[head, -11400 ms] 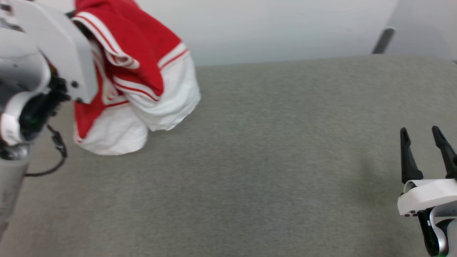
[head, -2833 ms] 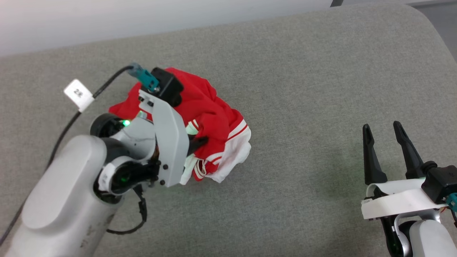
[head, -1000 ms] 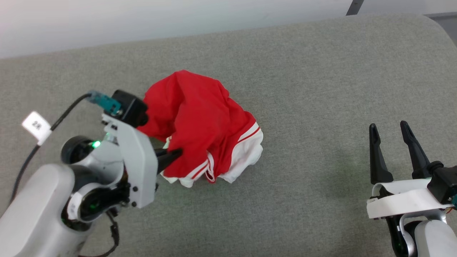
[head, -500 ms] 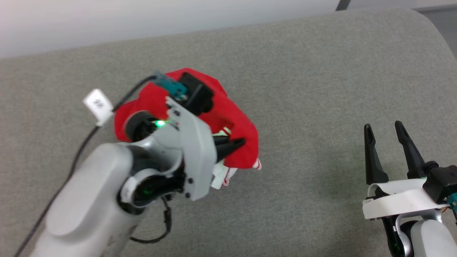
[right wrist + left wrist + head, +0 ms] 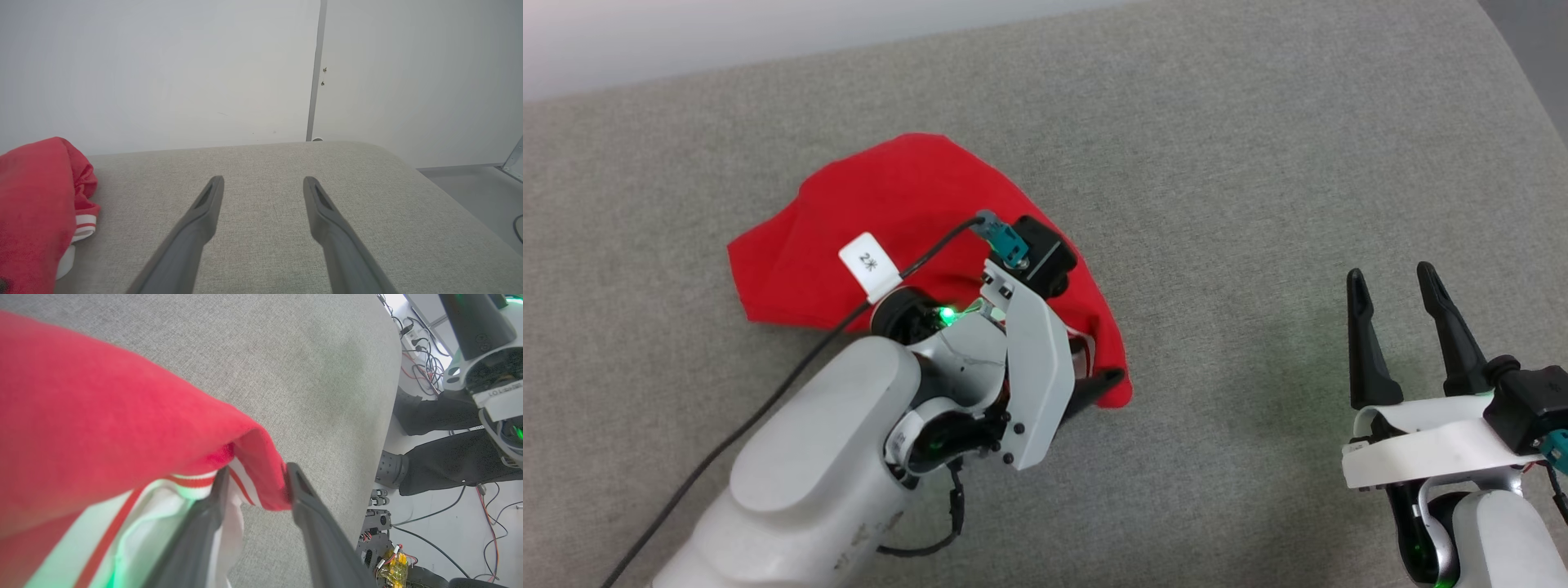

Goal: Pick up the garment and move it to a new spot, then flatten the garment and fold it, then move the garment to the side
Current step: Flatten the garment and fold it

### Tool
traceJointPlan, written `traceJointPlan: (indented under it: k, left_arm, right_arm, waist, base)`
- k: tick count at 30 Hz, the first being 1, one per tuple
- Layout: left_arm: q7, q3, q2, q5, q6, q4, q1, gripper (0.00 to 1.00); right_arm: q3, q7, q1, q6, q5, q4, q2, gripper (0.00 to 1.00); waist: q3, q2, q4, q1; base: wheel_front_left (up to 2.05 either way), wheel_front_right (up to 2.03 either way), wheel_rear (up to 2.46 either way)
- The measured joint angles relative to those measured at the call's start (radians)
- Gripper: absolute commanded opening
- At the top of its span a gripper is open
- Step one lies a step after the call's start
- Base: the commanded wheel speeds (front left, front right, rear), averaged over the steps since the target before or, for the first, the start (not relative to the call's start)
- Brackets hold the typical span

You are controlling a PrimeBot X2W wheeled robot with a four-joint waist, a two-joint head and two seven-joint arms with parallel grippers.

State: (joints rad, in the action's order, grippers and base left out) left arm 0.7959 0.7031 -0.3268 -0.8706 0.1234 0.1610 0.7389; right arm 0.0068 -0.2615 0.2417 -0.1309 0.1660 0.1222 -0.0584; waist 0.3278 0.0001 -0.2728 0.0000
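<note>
Check the left claw [image 5: 255, 475] first: its two fingers stand apart, and a folded corner of the garment [image 5: 102, 416] sits in the gap, with a red-and-white striped band and white fabric showing under the red top layer. In the left wrist view, the red edge of the fold touches the right-hand finger. From the head view, note that the left arm leans over the near right edge of the garment [image 5: 890, 204], which lies as a rumpled red heap on the grey surface [image 5: 1258, 163], left of centre. A black cable [image 5: 768, 400] with a white tag [image 5: 870, 263] runs along that arm. Locate the right claw [image 5: 1390, 273] well apart from the garment, at the lower right, fingers spread with nothing between them, above bare surface. In the right wrist view the garment [image 5: 36, 196] sits at the left edge, before a pale wall [image 5: 163, 61]. Beyond the surface edge, the left wrist view shows a person's legs [image 5: 445, 461] in dark trousers.
</note>
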Motion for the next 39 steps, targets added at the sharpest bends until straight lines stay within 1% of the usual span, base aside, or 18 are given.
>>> traceJointPlan:
  k: [5, 12, 16, 19, 21, 28, 30, 38, 39]
  left_arm:
    - [-0.015, 0.008, -0.017, -0.009, 0.001, 0.005, 0.023, 1.0]
    - [-0.004, -0.015, -0.059, -0.035, -0.001, -0.052, 0.03, 1.0]
    - [-0.003, -0.041, -0.086, -0.052, -0.02, -0.094, 0.028, 1.0]
    - [-0.003, -0.061, -0.116, -0.051, -0.037, -0.12, 0.023, 1.0]
    - [-0.004, -0.071, -0.136, -0.049, -0.045, -0.126, 0.013, 1.0]
    - [0.009, -0.083, -0.176, -0.073, -0.077, -0.122, -0.063, 1.0]
    - [0.009, -0.087, -0.182, -0.08, -0.088, -0.112, -0.08, 1.0]
    - [0.022, -0.08, -0.188, -0.1, -0.099, -0.094, -0.125, 1.0]
    - [0.022, -0.078, -0.186, -0.1, -0.106, -0.091, -0.126, 1.0]
  right_arm:
    - [-0.007, 0.0, 0.0, 0.0, -0.001, 0.002, 0.002, 1.0]
    - [-0.017, 0.0, -0.007, 0.0, -0.018, -0.001, -0.003, 1.0]
    - [-0.018, 0.0, -0.02, 0.0, -0.021, -0.002, -0.012, 1.0]
    - [-0.016, 0.0, -0.028, 0.0, -0.024, -0.003, -0.02, 1.0]
    - [-0.015, 0.0, -0.028, 0.0, -0.025, -0.005, -0.024, 1.0]
    - [-0.011, 0.0, -0.033, 0.0, -0.025, -0.019, -0.035, 1.0]
    - [-0.009, 0.0, -0.033, 0.0, -0.025, -0.023, -0.037, 1.0]
    - [-0.007, 0.0, -0.038, 0.0, -0.025, -0.029, -0.04, 1.0]
    - [-0.007, 0.0, -0.038, 0.0, -0.025, -0.029, -0.039, 1.0]
  waist:
    - [-0.006, 0.0, 0.006, 0.0]
    - [-0.044, 0.0, 0.026, 0.0]
    - [-0.071, 0.0, 0.043, 0.0]
    - [-0.091, 0.0, 0.057, 0.0]
    - [-0.101, 0.0, 0.066, 0.0]
    - [-0.122, 0.0, 0.088, 0.0]
    - [-0.121, 0.0, 0.089, 0.0]
    - [-0.107, 0.0, 0.087, 0.0]
    - [-0.105, 0.0, 0.087, 0.0]
  base:
    - [0.0, 0.0, 0.0]
    - [0.0, 0.0, 0.0]
    - [0.0, 0.0, 0.0]
    - [0.0, 0.0, 0.0]
    - [0.0, 0.0, 0.0]
    - [0.0, 0.0, 0.0]
    - [0.0, 0.0, 0.0]
    - [0.0, 0.0, 0.0]
    - [0.0, 0.0, 0.0]
